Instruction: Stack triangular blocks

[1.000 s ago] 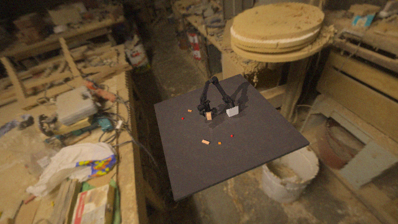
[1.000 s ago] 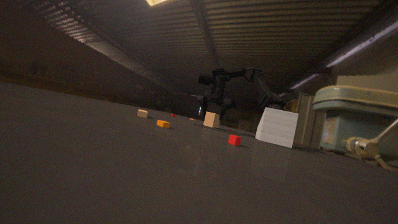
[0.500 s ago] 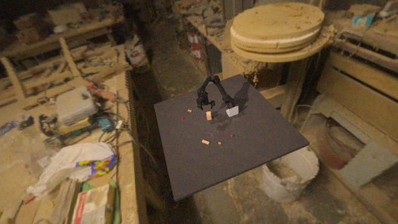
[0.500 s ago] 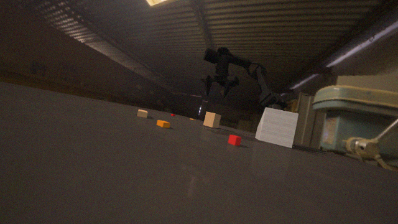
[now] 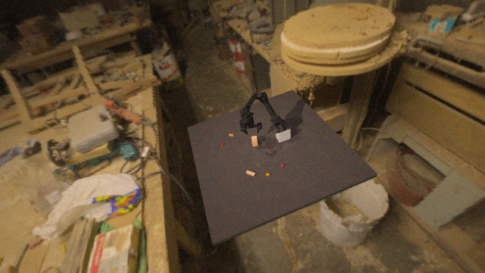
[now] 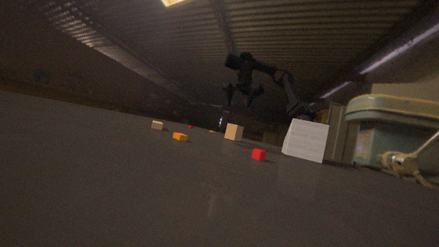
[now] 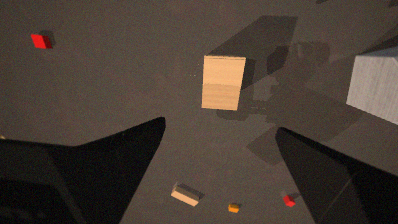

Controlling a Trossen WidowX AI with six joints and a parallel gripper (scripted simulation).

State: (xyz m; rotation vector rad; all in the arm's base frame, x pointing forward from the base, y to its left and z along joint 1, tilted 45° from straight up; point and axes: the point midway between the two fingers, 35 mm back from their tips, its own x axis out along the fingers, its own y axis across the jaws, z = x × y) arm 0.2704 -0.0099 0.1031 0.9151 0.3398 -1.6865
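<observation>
The two tan triangular blocks sit stacked slope on slope as one square block (image 5: 255, 140) (image 6: 234, 132) (image 7: 223, 82) on the dark table (image 5: 265, 205). In the wrist view its top looks level and its ends look even. My gripper (image 5: 251, 129) (image 6: 240, 99) (image 7: 219, 127) is open and empty. It hangs well above the square block and touches neither the block nor the table.
A large white block (image 5: 283, 135) (image 6: 305, 140) (image 7: 375, 87) stands just right of the square block, apart from it. A small tan block (image 5: 250, 173) (image 7: 186, 195), an orange cube (image 5: 267, 174) (image 7: 233, 207) and red cubes (image 5: 283, 165) (image 5: 222, 144) (image 7: 41, 41) are scattered around.
</observation>
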